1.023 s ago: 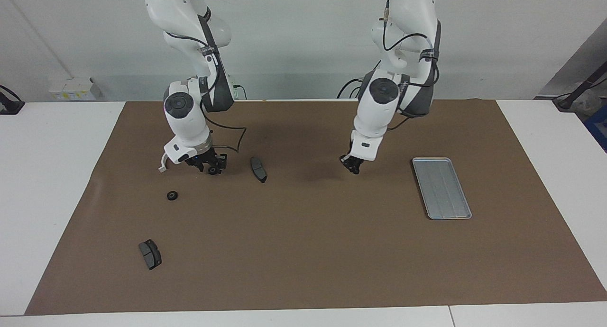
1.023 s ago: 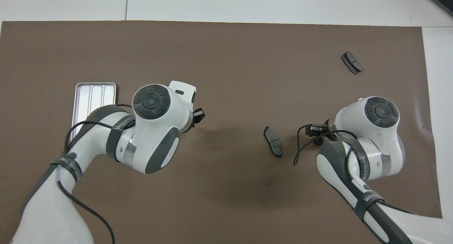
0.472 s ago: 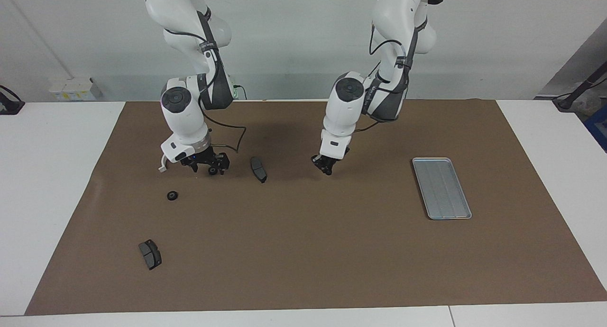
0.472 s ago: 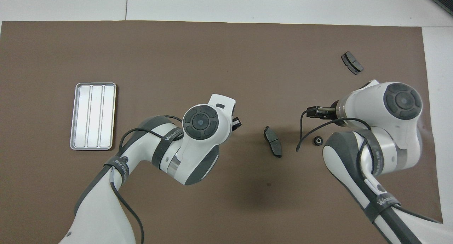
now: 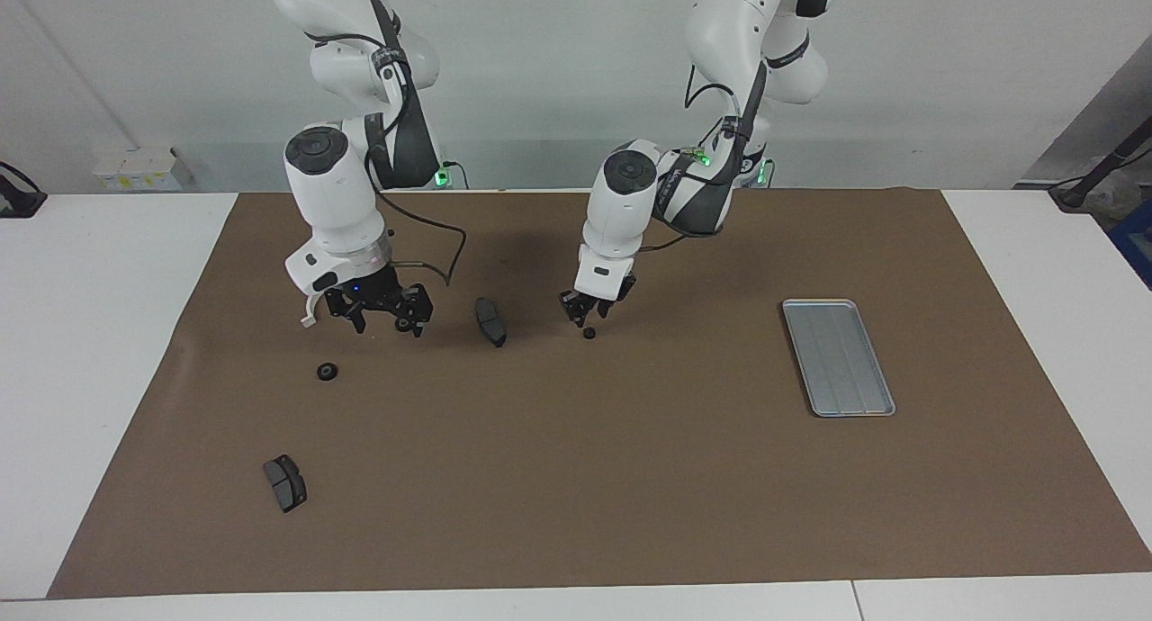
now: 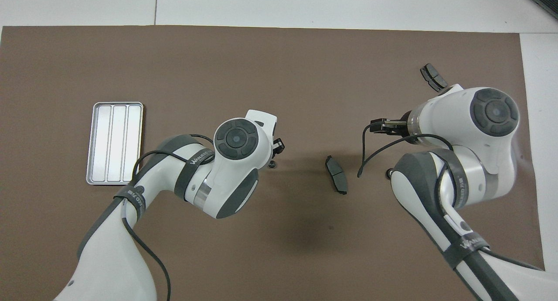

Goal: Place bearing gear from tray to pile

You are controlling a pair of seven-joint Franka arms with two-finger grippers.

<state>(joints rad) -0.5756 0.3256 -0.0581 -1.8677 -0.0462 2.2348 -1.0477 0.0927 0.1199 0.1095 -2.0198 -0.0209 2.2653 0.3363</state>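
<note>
Opening over the mat, the left tool (image 5: pixel 587 310) has just dropped its gear (image 5: pixel 589 333) beside a brake pad (image 5: pixel 490 321) — tray (image 5: pixel 838 356) empty. Right tool (image 5: pixel 389 312) hangs wide, empty; another gear (image 5: pixel 328 371) lies near it.
</note>
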